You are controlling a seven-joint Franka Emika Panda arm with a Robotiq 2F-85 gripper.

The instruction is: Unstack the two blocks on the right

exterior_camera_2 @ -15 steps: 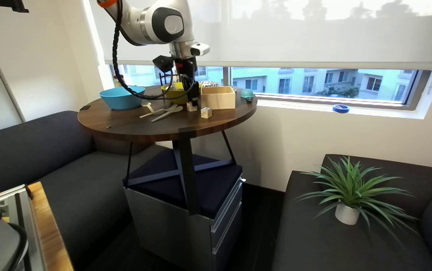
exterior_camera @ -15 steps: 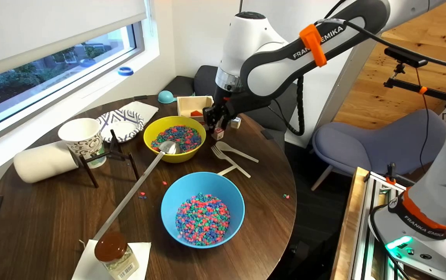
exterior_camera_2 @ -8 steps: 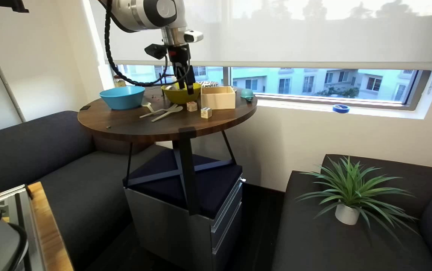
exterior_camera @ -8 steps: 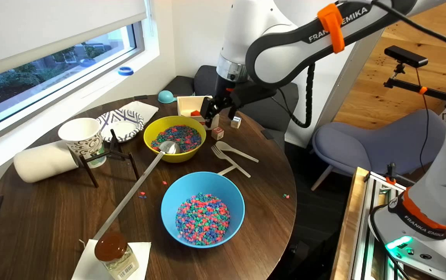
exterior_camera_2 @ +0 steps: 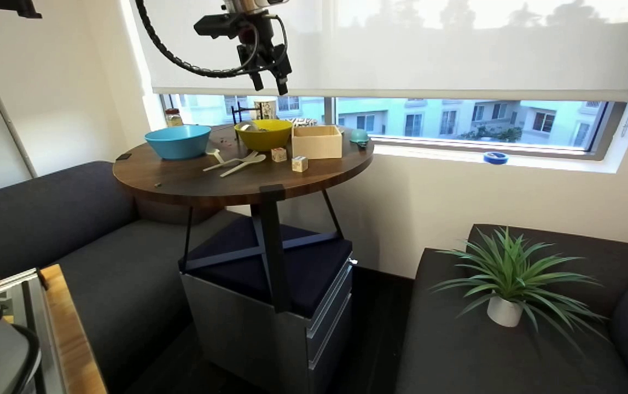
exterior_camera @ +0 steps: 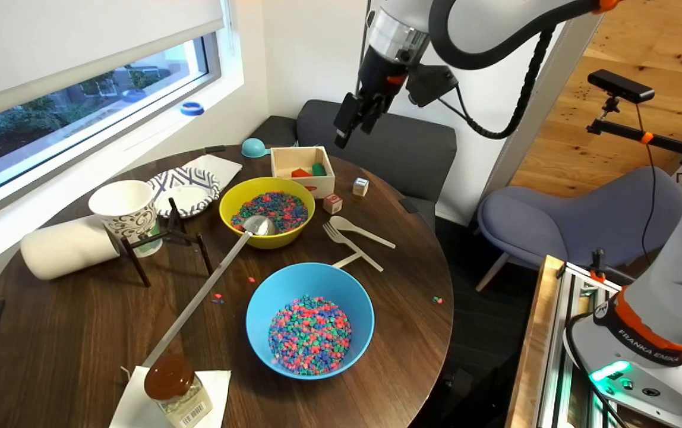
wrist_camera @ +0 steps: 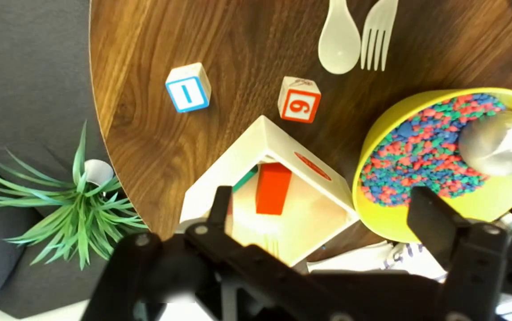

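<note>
Two small wooden blocks sit apart on the round table, each flat on the tabletop. The block with a red 6 (wrist_camera: 299, 100) lies near the yellow bowl and the wooden box. Closer to the table edge is the block with a blue mark (wrist_camera: 189, 89). Both exterior views show the red-marked block (exterior_camera: 332, 204) and the blue-marked block (exterior_camera: 360, 186) with a gap between them. My gripper (exterior_camera: 354, 135) hangs well above the table, its jaws wide apart with nothing between them. From the wrist, the gripper (wrist_camera: 322, 191) spans over the box and the bowl's rim.
An open wooden box (wrist_camera: 327, 171) with coloured pieces touches or nearly touches the yellow bowl (exterior_camera: 267, 241), which holds a metal ladle. A pale spoon (exterior_camera: 365, 232) and fork (exterior_camera: 353, 246) lie in front of the blocks. The blue bowl (exterior_camera: 310, 273) stands nearer.
A second ago the gripper was down at the red-marked block. It has opened, let go of that block and risen high above the table. Both blocks stay where they were.
</note>
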